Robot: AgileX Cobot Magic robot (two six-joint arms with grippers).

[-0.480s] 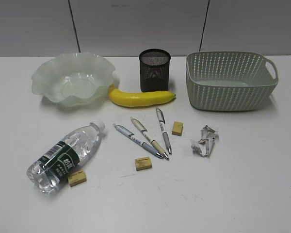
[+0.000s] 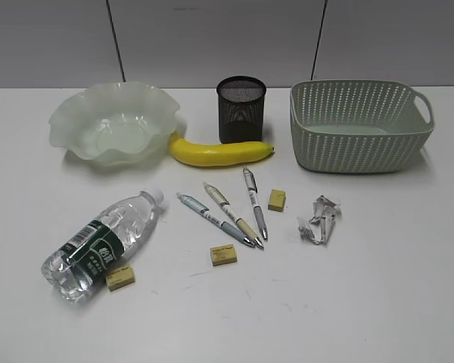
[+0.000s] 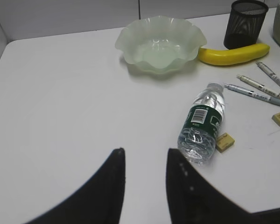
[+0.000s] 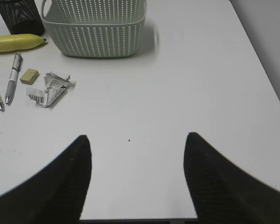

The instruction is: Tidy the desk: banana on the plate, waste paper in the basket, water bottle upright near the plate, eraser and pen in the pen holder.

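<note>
Untidy white counter (image 2: 378, 302), both grippers empty.
Your left gripper (image 3: 145, 161) has fingers narrowly apart; right gripper (image 4: 137, 144) fingers wide apart; banana (image 2: 221, 153) lies beside the plate (image 2: 76, 113); bottle (image 2: 102, 243) on its side; paper (image 2: 319, 219) before the basket (image 2: 359, 144).

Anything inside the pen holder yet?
Nothing shows above the pen holder rim, and three pens and three erasers lie on the desk. Its bottom is hidden by the mesh wall.

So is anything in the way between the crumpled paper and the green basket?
No. The waste paper lies on bare desk just in front of the basket; the nearest eraser sits off to its side.
</note>
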